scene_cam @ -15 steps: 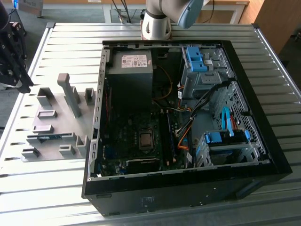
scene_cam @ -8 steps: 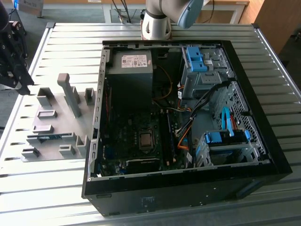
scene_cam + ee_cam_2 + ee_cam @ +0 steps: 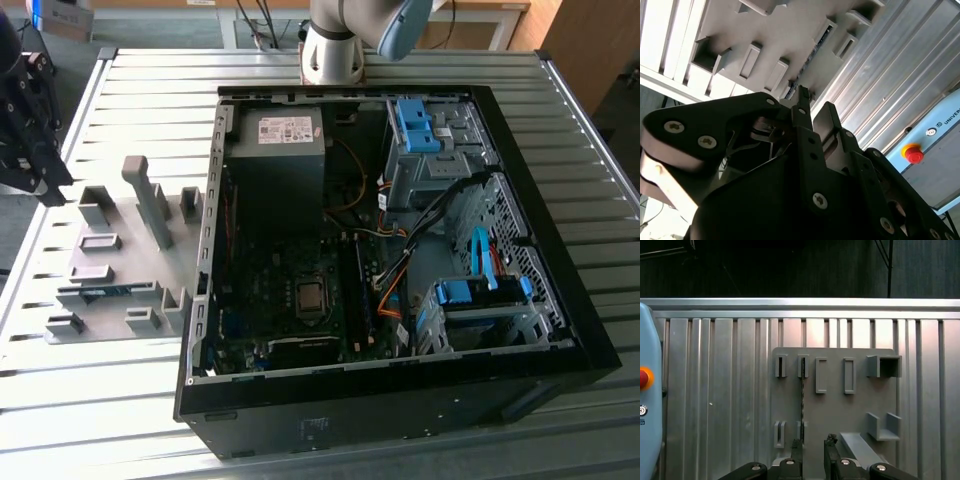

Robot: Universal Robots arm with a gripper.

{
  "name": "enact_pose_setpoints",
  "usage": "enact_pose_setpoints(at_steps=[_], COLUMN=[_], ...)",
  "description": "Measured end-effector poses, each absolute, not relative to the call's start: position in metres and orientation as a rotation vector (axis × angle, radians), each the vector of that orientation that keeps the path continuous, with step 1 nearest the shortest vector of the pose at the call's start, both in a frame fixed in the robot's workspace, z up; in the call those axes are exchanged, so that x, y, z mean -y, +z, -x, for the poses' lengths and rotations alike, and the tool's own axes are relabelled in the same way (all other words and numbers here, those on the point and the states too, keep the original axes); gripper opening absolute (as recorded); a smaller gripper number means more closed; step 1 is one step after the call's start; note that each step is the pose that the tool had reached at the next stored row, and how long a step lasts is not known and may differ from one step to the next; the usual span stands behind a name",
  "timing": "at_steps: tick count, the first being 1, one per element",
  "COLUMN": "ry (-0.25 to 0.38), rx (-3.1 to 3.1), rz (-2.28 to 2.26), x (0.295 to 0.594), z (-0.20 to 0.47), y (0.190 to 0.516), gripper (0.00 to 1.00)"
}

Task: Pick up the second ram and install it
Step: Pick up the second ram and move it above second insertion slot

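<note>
The second ram (image 3: 105,292) is a thin blue stick standing on edge in slots of the grey fixture plate (image 3: 120,330), at the exterior view's left. It appears edge-on as a thin dark line (image 3: 802,400) in the first wrist view, and as a dark strip (image 3: 812,52) in the second wrist view. My gripper (image 3: 45,185) hangs above the plate's far side, clear of the stick. Its two black fingertips (image 3: 796,445) stand apart, so the gripper (image 3: 813,446) is open with nothing between them. The stick's near end lies just ahead of the gripper (image 3: 815,107).
An open black computer case (image 3: 560,330) fills the middle of the slatted metal table (image 3: 90,420), with the green motherboard (image 3: 300,300), a power supply (image 3: 275,150) and blue drive cages (image 3: 480,295) inside. Grey blocks (image 3: 150,200) rise from the fixture plate. A red stop button (image 3: 912,154) sits nearby.
</note>
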State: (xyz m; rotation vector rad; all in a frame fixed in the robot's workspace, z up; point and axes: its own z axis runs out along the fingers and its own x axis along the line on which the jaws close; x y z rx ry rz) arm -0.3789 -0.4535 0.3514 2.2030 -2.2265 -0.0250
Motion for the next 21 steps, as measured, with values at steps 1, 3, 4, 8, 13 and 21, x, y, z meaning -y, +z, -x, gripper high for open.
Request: enact_pose_setpoints(at_steps=[1, 3, 4, 8, 13, 21], ry=[-0.025, -0.025, -0.025, -0.025, -0.025, -0.025], rx=[2.227, 2.227, 2.227, 2.227, 2.226, 2.227], rz=[-2.203, -2.203, -2.203, -2.203, -2.203, -2.203], x=[0.4534, 0.4534, 0.4535, 0.4535, 0.4534, 0.4535], z=[0.3789, 0.3789, 0.3789, 0.3789, 0.3789, 0.3789], y=[0.3503, 0.3485, 0.3479, 0.3451, 0.3425, 0.3412], gripper=[0.31, 0.31, 0.31, 0.31, 0.31, 0.31])
